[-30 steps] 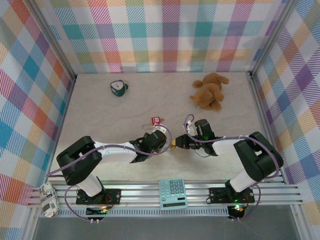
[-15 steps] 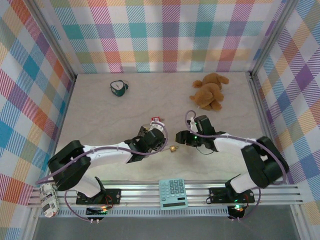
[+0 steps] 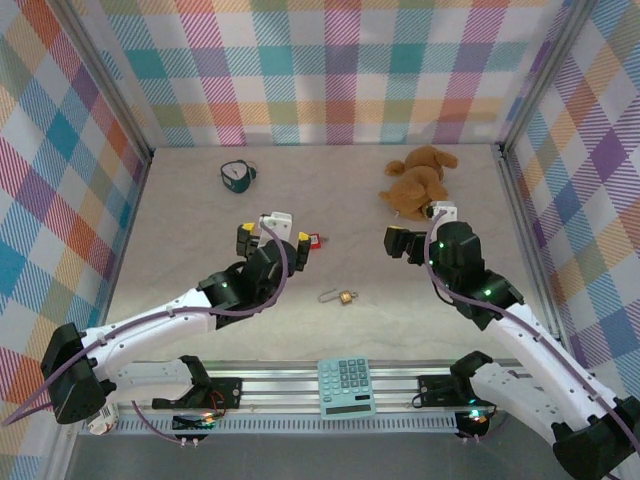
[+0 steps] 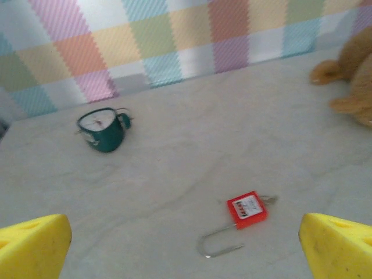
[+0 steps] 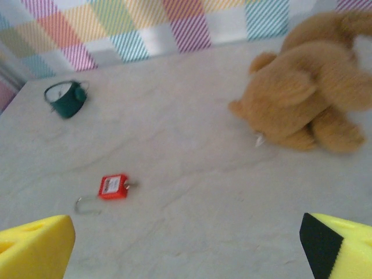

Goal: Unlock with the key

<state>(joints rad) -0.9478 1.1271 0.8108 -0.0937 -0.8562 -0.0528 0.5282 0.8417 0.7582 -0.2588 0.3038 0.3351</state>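
Key (image 4: pixel 269 199): a thin grey sliver, taken to be it, touching one edge of the red padlock (image 4: pixel 247 210), out on the open bench (image 3: pixel 320 180) towards the middle. It sits at the end of the body away from the shackle (image 4: pixel 201 243), where a keyway would be, so it reads as seated in the lock. Too small to confirm.

The shackle looks long and hooked, one end seemingly free of the body. Judgement: this lock is likely already sprung.

Left gripper (image 3: pixel 271 237): raised above the bench just near-left of the red padlock, jaws spread wide, nothing between them. Right gripper (image 5: pixel 186 235): also high, jaws wide apart, empty (yellow pads at both lower corners of its wrist view). Held up and clear like this, neither arm blocks the other's sight of the lock.

Brass padlock (image 3: pixel 346 297): lies alone nearer the arm bases, between the arms. Shackle state unclear.

Containers: none seen; there is a small dark-green alarm clock at far left, pale face towards the left wrist camera.

Teddy bear (image 5: pixel 308 104) far right; calculator (image 3: pixel 345 386) on the near rail.
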